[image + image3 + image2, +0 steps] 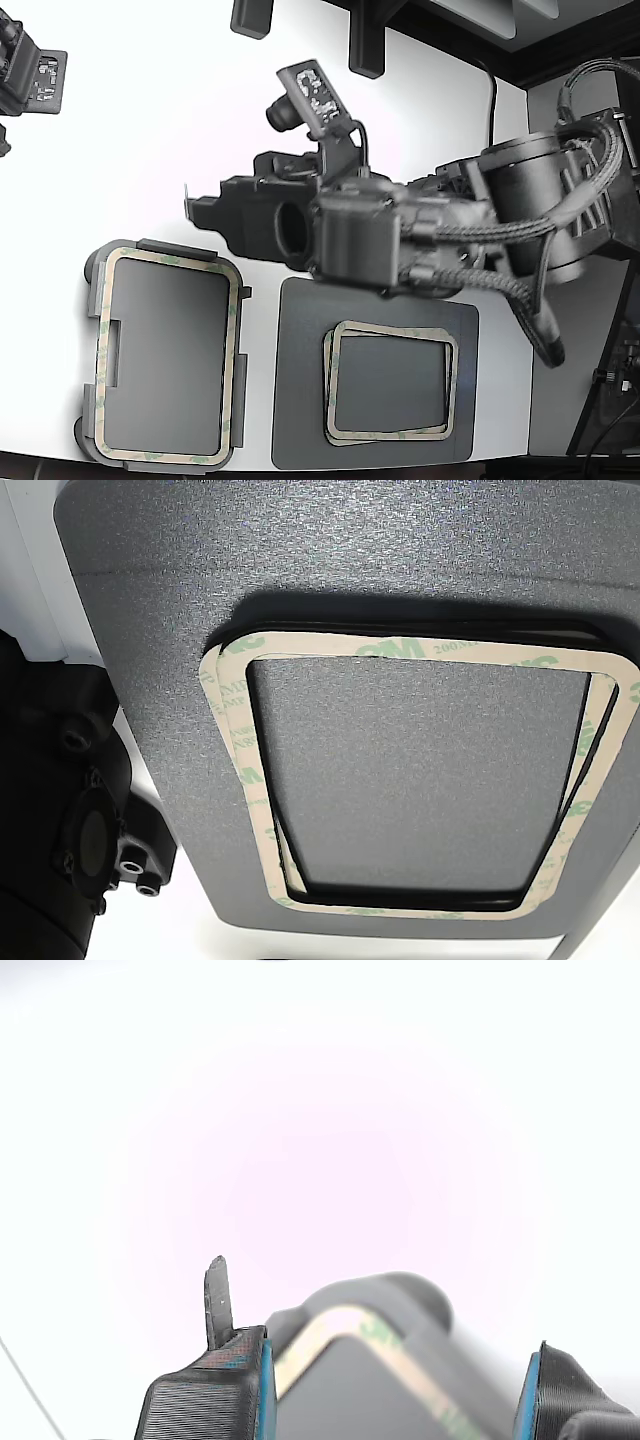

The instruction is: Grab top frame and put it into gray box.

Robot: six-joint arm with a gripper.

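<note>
Bench [150,120]: white, carrying everything in the exterior view.
Gray box [92,300]: lay toward the exterior view's left; a frame [232,330] sat along its rim.
Dark mat [300,400]: lay just beside the box, to the exterior view's right.
Frame stack [392,333]: rested on the mat, layers slightly askew.
Tool [200,212]: hung above the bench beyond the box, holding nothing; its jaws stood wide open.

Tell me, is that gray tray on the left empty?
No: in the exterior view a cream frame already lies inside the gray box, running along its inner edge.
</note>
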